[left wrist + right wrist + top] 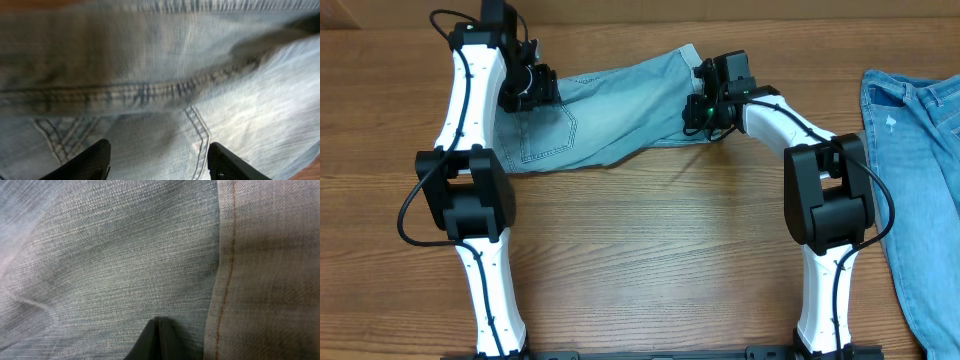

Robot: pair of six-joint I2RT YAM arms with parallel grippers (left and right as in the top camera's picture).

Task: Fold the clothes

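Note:
The pale blue denim shorts lie at the back of the table, stretched between my two grippers. My left gripper is over their left end. In the left wrist view its jaws are open just above the denim, next to a stitched pocket seam. My right gripper is at the shorts' right end. In the right wrist view its fingers are pressed together against the denim, which fills the view, beside a hem with orange stitching.
A second, darker blue denim garment lies along the table's right edge. The wooden tabletop lies bare in front of the shorts between the two arm bases.

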